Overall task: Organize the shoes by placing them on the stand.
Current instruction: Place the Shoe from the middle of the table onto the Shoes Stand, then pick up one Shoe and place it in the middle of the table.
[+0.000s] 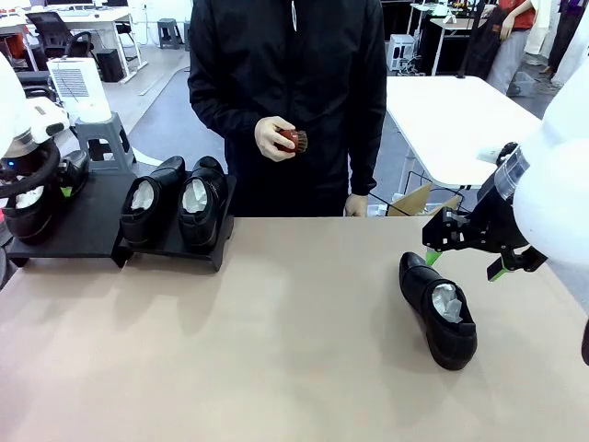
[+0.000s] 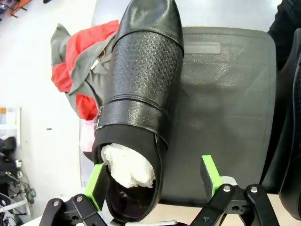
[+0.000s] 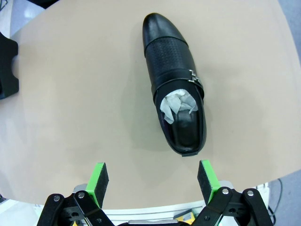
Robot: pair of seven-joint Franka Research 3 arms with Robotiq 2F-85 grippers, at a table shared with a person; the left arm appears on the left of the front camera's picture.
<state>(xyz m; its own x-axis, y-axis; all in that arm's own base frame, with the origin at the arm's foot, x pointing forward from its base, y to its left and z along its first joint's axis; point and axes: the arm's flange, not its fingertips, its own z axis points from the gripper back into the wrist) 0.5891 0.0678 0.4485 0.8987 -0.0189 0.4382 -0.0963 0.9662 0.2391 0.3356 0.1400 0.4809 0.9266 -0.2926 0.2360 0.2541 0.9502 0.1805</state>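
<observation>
The black stand lies at the table's far left. On it rest two glossy black shoes, side by side with white paper inside. A third shoe sits at the stand's left end. My left gripper hangs over its heel. In the left wrist view that gripper is open, the shoe lying on the stand with its heel between the pads. Another shoe lies on the bare table at right. My right gripper hovers open behind it, as the right wrist view shows: gripper, shoe.
A person stands at the far side, one hand holding a small brown round thing. A white table and a cardboard box stand behind right. A red and grey cloth lies on the floor beyond the stand.
</observation>
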